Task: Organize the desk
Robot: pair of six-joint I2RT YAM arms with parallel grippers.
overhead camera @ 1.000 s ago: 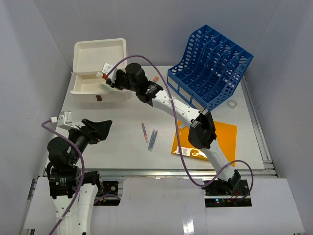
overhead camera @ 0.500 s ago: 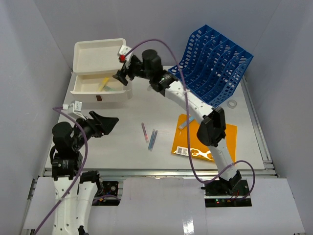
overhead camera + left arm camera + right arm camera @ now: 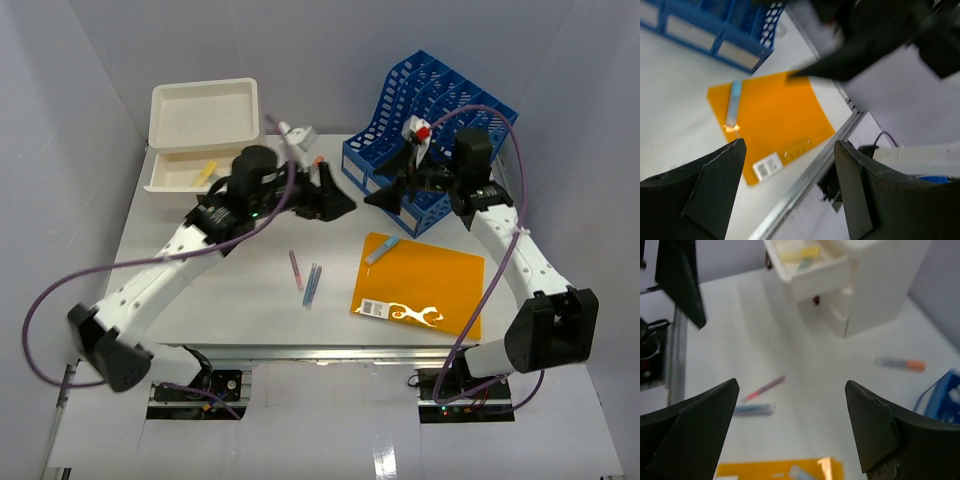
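The desk [image 3: 215,285] is a wide white tabletop. On it lie a pink pen [image 3: 296,270], blue pens [image 3: 312,284], an orange-capped marker [image 3: 900,363] and an orange folder [image 3: 425,290] with a light blue piece [image 3: 381,250] on its corner. My left gripper [image 3: 340,195] hangs open and empty over the desk's middle, pointing right. Facing it, my right gripper [image 3: 385,188] is open and empty in front of the blue file rack [image 3: 430,135]. In the left wrist view the open gripper [image 3: 790,145] frames the folder [image 3: 775,120]. In the right wrist view the open gripper [image 3: 791,384] frames the pens [image 3: 765,388].
The white drawer box [image 3: 205,115] stands at the back left, its top drawer [image 3: 185,176] pulled out with yellow and green items inside. A metal rail [image 3: 805,185] runs along the desk's front edge. Grey walls close in the sides.
My right gripper left the drawer, swung right to the file rack and opened. My left arm stretched from the near left corner to the desk's middle.
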